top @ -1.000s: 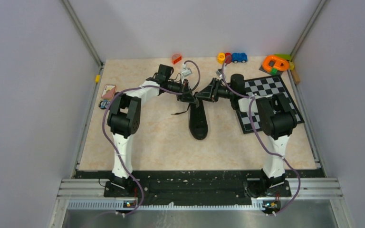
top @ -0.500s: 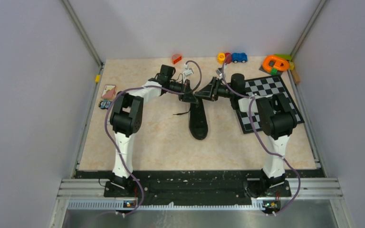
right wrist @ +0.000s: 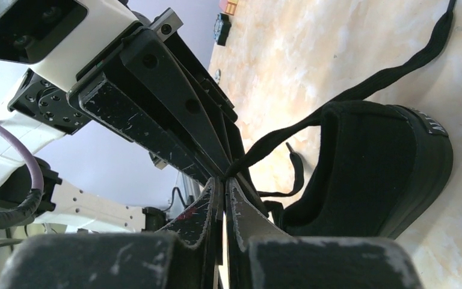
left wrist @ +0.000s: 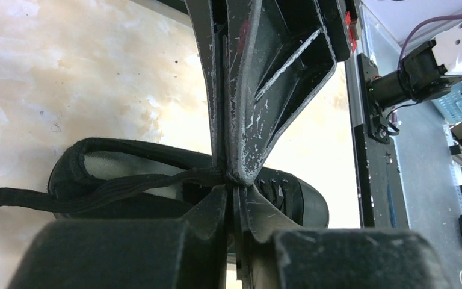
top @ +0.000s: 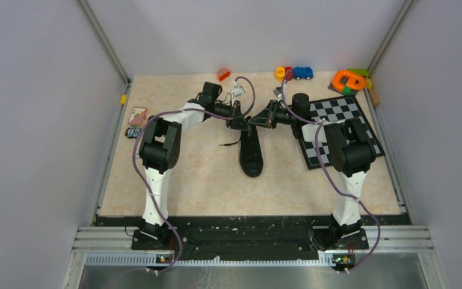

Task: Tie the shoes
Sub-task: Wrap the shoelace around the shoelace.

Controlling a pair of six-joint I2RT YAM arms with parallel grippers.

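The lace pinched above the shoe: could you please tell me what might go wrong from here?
The left claw and right claw meet tip to tip on the lace; it could slip free during a handover. Pulling the taut lace might also drag or tip the shoe.

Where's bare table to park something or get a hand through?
Free: the near strip between the shoe toe and the base rail, and the back left between the card and orange block. Crowded: left gripper and right gripper meet on the lace over the shoe; chessboard and toys fill the right.
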